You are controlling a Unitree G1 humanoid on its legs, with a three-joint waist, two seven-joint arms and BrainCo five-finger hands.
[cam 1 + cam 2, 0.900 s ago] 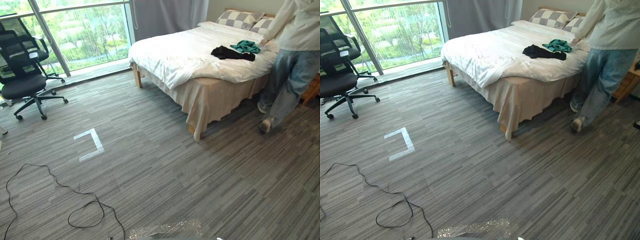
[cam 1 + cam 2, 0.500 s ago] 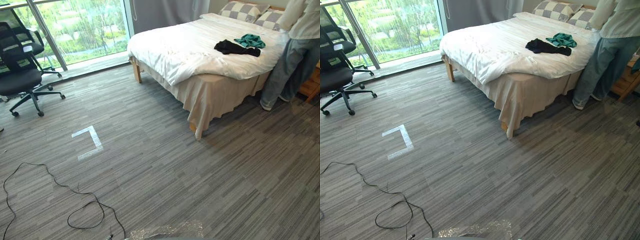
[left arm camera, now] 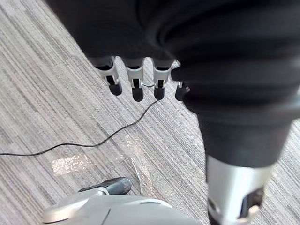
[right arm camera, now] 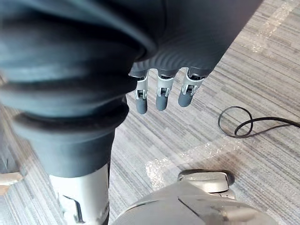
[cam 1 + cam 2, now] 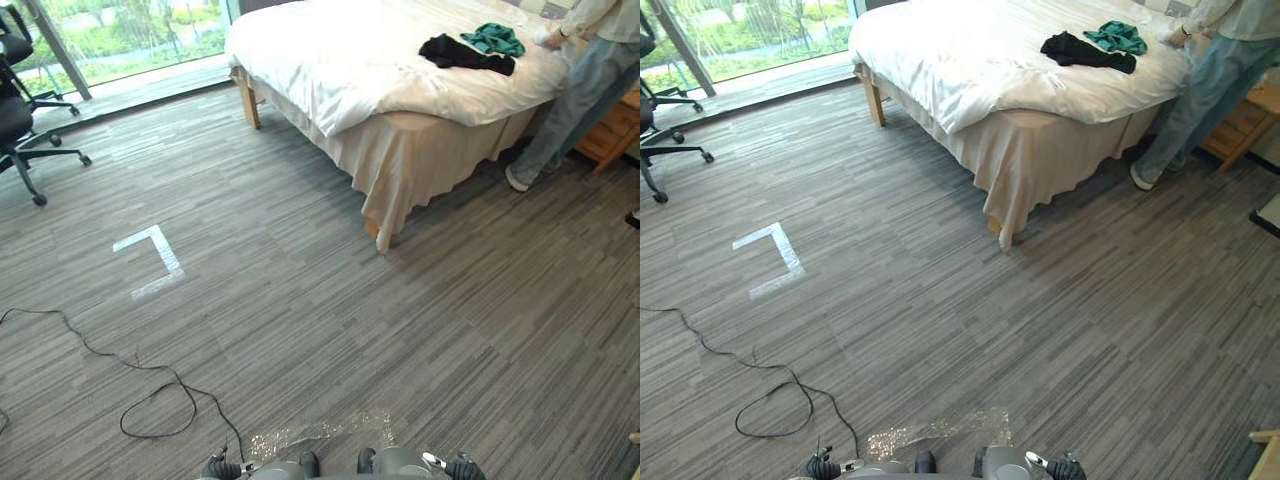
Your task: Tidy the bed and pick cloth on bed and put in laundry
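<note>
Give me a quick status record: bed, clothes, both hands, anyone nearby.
bed: ahead and to the right across the carpet, white duvet wrinkled
black cloth: lying on the duvet near the bed's right edge
teal cloth: on the duvet right beside the black cloth, on its far side
left hand: open, hanging over the carpet, holding nothing
right hand: open, hanging over the carpet, holding nothing
person: standing at the bed's right side, hand on the duvet by the clothes
tape mark: white corner on the carpet, left of the bed
</note>
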